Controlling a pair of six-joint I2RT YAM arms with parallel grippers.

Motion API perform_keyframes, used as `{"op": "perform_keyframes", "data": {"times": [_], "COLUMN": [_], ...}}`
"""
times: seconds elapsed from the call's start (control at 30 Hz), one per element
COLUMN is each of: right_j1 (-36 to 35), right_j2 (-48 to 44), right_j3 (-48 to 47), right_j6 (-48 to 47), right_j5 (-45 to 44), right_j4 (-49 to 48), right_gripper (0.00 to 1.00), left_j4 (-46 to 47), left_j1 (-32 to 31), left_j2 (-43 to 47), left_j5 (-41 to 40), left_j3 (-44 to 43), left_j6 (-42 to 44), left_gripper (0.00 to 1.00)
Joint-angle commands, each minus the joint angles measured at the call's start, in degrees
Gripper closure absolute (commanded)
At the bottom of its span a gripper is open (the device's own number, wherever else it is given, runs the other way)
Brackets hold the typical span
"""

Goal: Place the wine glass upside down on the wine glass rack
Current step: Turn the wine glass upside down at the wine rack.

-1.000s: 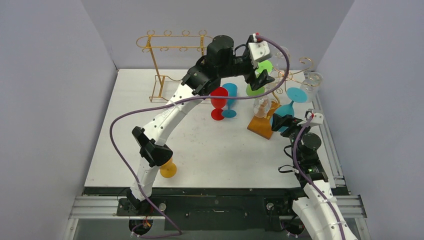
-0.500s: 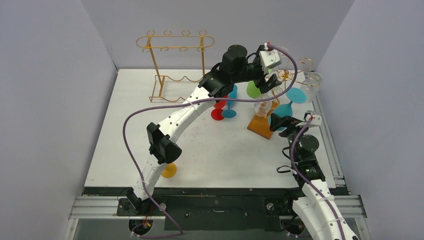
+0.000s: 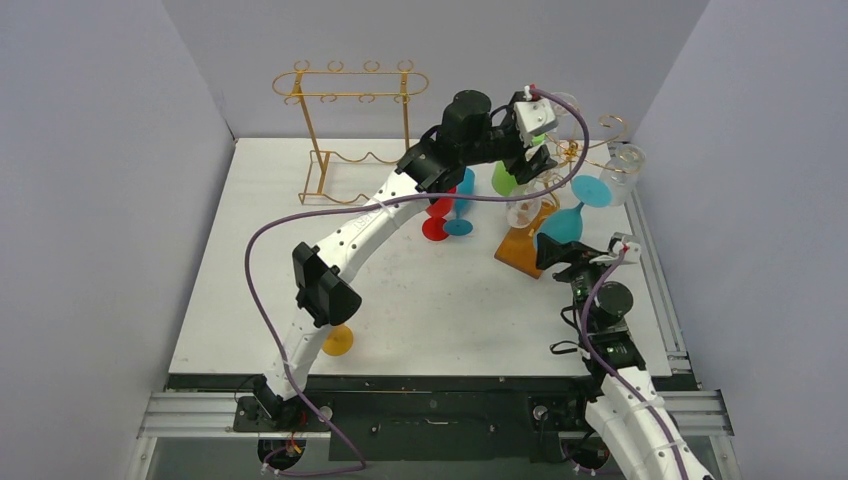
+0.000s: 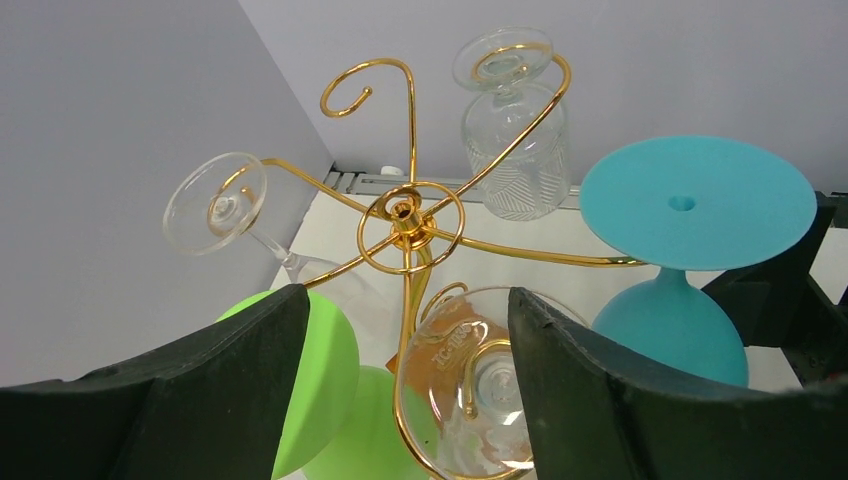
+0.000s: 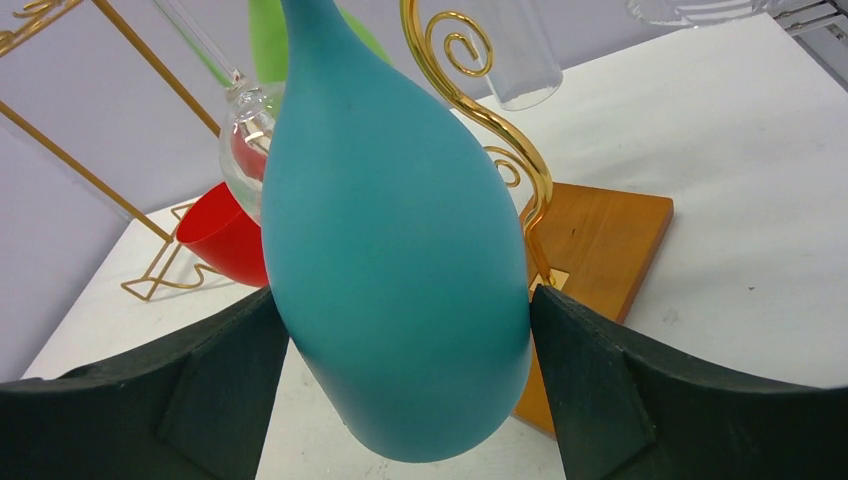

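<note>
Left gripper (image 4: 405, 300): fingers apart, clamped on nothing, high over the rack.
Ahead of the left gripper: hub and stem of the gold rack (image 4: 403, 212) in line with the gap between the fingers; one clear glass (image 4: 470, 380) low in that gap, on a gold curl.
Around it: green glass (image 4: 325, 370) partly hidden behind the finger at the wrist view's left; stemmed clear glass (image 4: 215, 200) beyond that finger; patterned clear glass (image 4: 515, 140) hung farther ahead.
Right gripper (image 5: 403, 300): fingers spread wide on either side of a bowl; contact not clear.
Teal wine glass (image 5: 400, 250): between the right fingers, upside down on the rack, flat round foot uppermost, smooth matte bowl filling the gap.
Behind the teal bowl: gold scroll and wooden base (image 5: 600, 230); red glass (image 5: 225, 240) off to the far side of one finger.
Top view: second wire rack (image 3: 312, 140) well away from both grippers; orange glass (image 3: 338, 342) by the left arm's lower link.
Left wrist: teal foot seen from above, resting on a rack arm.
</note>
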State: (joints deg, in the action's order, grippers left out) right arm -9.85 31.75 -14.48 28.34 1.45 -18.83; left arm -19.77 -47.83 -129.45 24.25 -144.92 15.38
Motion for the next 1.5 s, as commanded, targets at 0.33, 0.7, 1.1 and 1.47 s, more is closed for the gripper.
{"op": "perform_keyframes", "data": {"times": [0.33, 0.7, 1.1, 1.47], "right_j1": [-8.02, -19.45, -38.32, -38.67], "right_j2": [-10.67, -18.25, -12.66, -2.70], "right_j3": [4.72, 5.17, -0.98, -27.18], "right_j6": [13.55, 20.53, 18.03, 6.42], "right_j5": [-0.45, -8.80, -25.45, -29.98], "right_j4": [25.98, 34.46, 32.89, 43.48], "right_gripper": [0.19, 0.19, 0.19, 0.19], "left_j4": [-0.96, -0.65, 0.46, -0.55], "left_j1": [0.20, 0.07, 0.47, 2.93], "left_j2": [4.51, 6.49, 11.87, 16.85], "left_j5": [-1.11, -0.94, -2.76, -2.78], "left_j3": [4.46, 6.86, 8.47, 6.50], "left_j6": [1.35, 1.39, -1.63, -5.13], "left_gripper": [0.31, 0.31, 0.06, 0.04]}}
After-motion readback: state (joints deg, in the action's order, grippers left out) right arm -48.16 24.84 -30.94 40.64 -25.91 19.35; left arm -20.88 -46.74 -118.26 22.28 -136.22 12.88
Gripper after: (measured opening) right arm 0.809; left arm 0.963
